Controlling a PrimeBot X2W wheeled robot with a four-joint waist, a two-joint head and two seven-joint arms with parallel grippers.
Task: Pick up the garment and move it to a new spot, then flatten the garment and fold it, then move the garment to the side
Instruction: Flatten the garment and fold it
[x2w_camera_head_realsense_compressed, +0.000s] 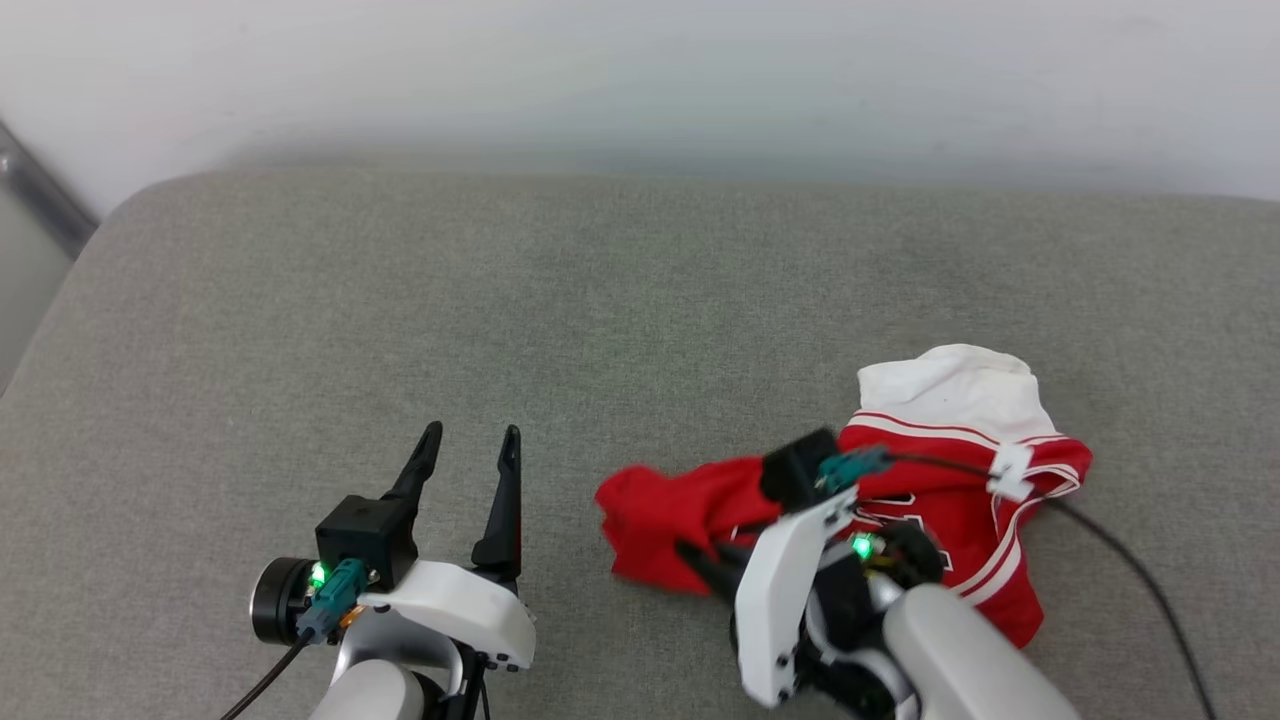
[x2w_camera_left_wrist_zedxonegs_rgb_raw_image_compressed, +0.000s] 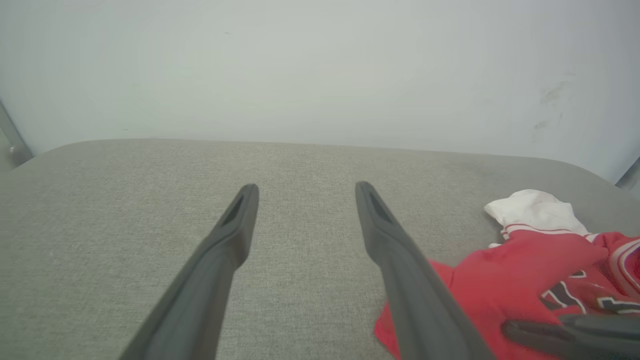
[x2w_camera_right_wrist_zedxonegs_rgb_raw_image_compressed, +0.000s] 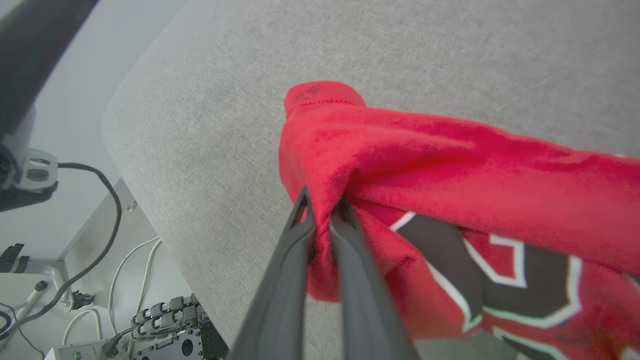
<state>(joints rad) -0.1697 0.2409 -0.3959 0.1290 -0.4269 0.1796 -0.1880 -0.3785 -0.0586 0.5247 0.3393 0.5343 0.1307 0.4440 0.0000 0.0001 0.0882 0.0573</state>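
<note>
Garment (x2w_camera_head_realsense_compressed: 930, 465), a soft red jersey-knit T-shirt with white sleeves, striped trim and black white-edged lettering, lies crumpled on the grey woven-fabric table (x2w_camera_head_realsense_compressed: 600, 300), bunched at the tips of the right claw (x2w_camera_right_wrist_zedxonegs_rgb_raw_image_compressed: 322, 202). That claw is pinched shut on a thick red fold, seemingly to lift the limp cloth for relocation. The left claw (x2w_camera_head_realsense_compressed: 471, 432) hangs spread wide and empty, the shirt just off its flank, likely ready to help flatten.

garment (x2w_camera_head_realsense_compressed: 690, 505) at right on the padded surface (x2w_camera_head_realsense_compressed: 640, 300), right pincer (x2w_camera_right_wrist_zedxonegs_rgb_raw_image_compressed: 322, 207) at the garment's left edge, left pincer (x2w_camera_head_realsense_compressed: 472, 432) farther left
</note>
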